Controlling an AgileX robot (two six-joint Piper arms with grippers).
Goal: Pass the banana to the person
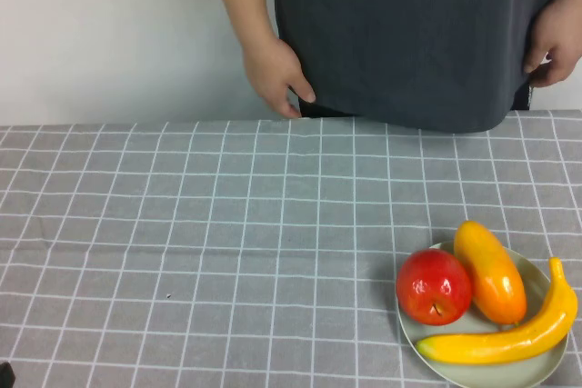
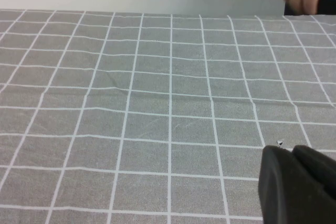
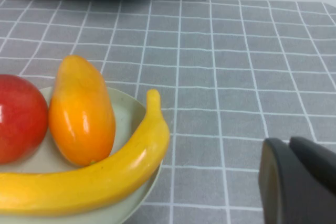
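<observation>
High view: banana [image 1: 509, 338] on plate [image 1: 482, 372] at surface's near right beside mango [image 1: 491, 272] and apple [image 1: 434, 286], likely light, stiff, glossy-slick, best gripped mid-body; left gripper [image 2: 296, 184] and right gripper [image 3: 299, 182] low nearby, jaws shut; person [image 1: 409, 34] waits opposite.

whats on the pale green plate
The pale green plate holds a round red apple, a plump orange-yellow mango-like fruit and a long curved yellow banana. The plate beneath them is partly covered. Both grippers are hardly in view.
</observation>
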